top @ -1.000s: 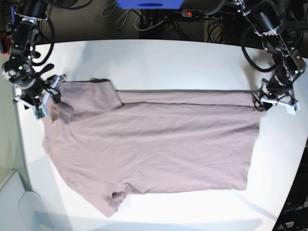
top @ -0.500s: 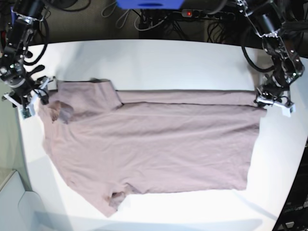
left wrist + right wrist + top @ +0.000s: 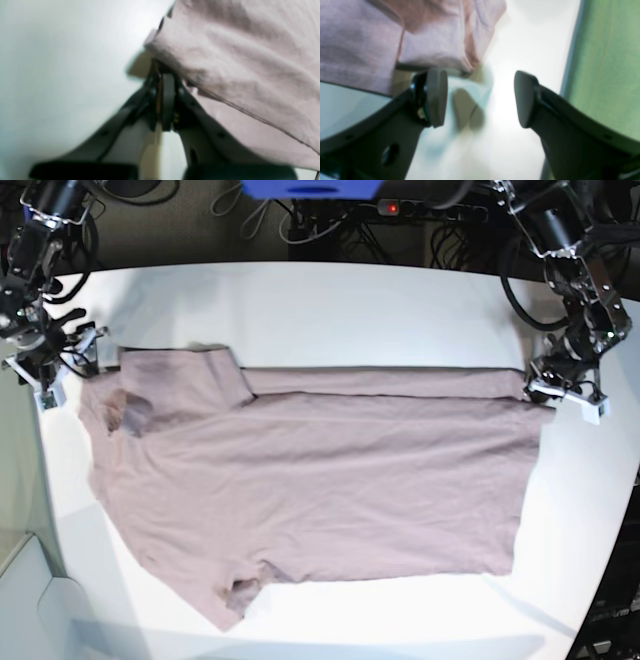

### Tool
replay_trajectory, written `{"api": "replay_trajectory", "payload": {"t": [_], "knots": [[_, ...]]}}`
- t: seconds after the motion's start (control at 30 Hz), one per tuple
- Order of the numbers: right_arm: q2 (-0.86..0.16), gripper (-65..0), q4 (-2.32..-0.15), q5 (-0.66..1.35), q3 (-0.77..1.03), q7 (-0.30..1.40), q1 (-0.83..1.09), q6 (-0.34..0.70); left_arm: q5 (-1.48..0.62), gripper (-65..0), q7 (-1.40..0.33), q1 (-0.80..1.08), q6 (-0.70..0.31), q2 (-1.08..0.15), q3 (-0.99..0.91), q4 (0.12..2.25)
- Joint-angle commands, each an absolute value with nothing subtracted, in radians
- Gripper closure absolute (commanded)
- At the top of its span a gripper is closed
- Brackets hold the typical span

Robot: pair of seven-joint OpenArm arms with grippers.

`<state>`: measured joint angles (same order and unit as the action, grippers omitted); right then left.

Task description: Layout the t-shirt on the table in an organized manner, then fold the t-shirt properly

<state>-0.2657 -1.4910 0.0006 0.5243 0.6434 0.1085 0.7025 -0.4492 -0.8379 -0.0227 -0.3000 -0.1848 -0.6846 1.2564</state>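
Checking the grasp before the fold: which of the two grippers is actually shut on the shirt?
The left gripper, pinched on the t-shirt at its hem corner. The right gripper stands wide open beside the collar end, holding nothing.

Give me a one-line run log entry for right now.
phase: folding | t-shirt: flat on table, top edge folded | left gripper: shut at hem corner | right gripper: open, off shirt

Bright, even overhead light fills the base view; the white table [image 3: 330,300] is nearly overexposed, with faint shadows along the lower edge. Both wrist views are soft and out of focus, especially at the bottom of each frame. Glare whitens the table centre in the right wrist view.
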Motion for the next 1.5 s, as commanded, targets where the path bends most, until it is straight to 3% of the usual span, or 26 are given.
{"api": "replay_trajectory", "payload": {"t": [0.0, 0.6, 0.9, 1.13, 1.3, 1.47], "knots": [[-0.282, -41.9, -1.503, 0.012, 0.529, 0.622, 0.094, 0.698, -0.441, -0.3, -0.852, -0.028, -0.303, -0.197, -0.687, 1.268], [-0.282, -41.0, -1.415, 0.013, 0.526, 0.622, 0.039, 0.698, -0.441, -0.3, -0.852, -0.025, -0.303, -0.197, -0.687, 1.273], [-0.282, -25.9, -1.412, 0.013, 0.458, 0.622, 0.025, 0.698, -0.441, -0.3, -0.852, -0.027, -0.303, -0.197, -0.687, 1.273], [-0.285, -1.0, -1.426, 0.013, 0.430, 0.568, 0.033, 0.698, -0.449, -0.3, -0.854, -0.031, -0.303, -0.197, -0.687, 1.283], [-0.315, 0.0, -1.511, 0.012, 0.433, 0.570, 0.082, 0.698, -0.449, -0.3, -0.874, -0.012, -0.303, -0.199, -0.688, 1.411], [-0.326, 0.0, -1.696, 0.010, 0.435, 0.572, 0.170, 0.698, -0.450, -0.3, -1.000, 0.019, -0.305, -0.196, -0.750, 1.644]]}}
